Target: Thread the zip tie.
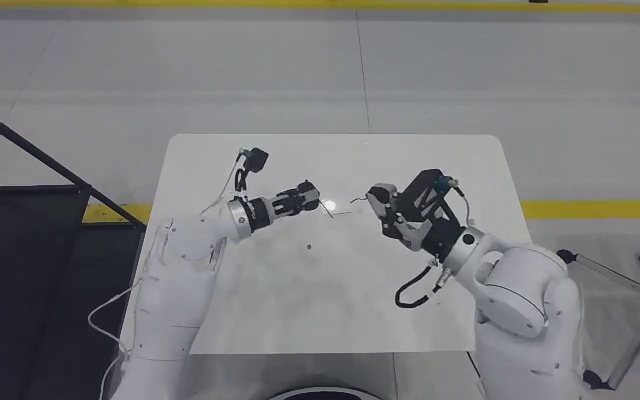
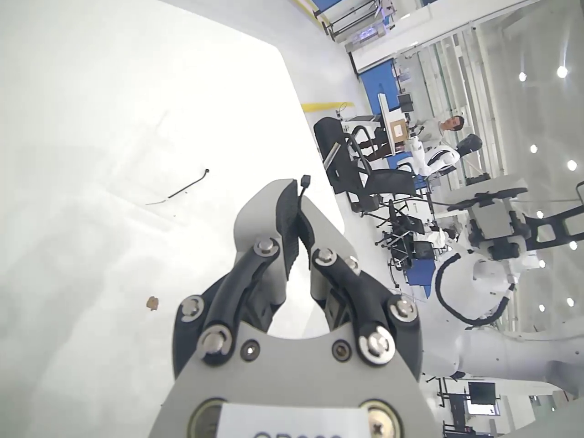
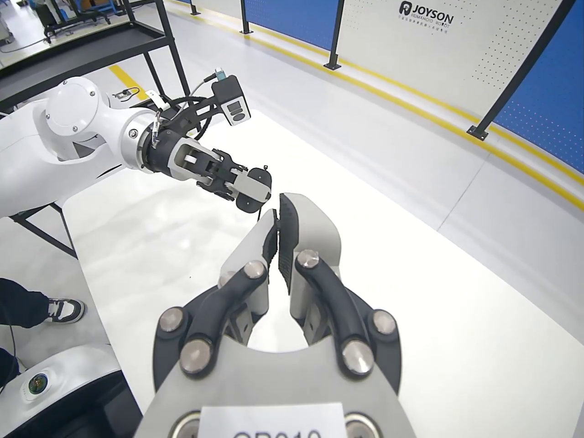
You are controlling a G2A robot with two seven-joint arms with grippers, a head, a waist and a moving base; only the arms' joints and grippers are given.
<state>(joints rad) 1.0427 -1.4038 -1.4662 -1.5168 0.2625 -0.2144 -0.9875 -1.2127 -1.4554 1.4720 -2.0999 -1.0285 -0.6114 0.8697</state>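
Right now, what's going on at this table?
The left gripper is shut on a thin black plastic zip tie, its head poking past the fingertips. The right gripper faces it close by above the white table, jaws closed; whether it pinches anything is unclear. A dark line shaped like a tie shows on the table. Nothing looks threaded yet.

Counts:
- Grippers: 2, the left gripper [image 2: 297, 193] and the right gripper [image 3: 279, 205].
- Zip ties: 1 confirmed, the zip tie [image 2: 304, 183] pinched in the left gripper.
- 1 dark line [image 2: 187, 188] shaped like a tie, lying on the table [image 2: 114, 93]. Can't tell if it's a second tie or a shadow.
- 1 brown crumb [image 2: 153, 303].
- 1 table.
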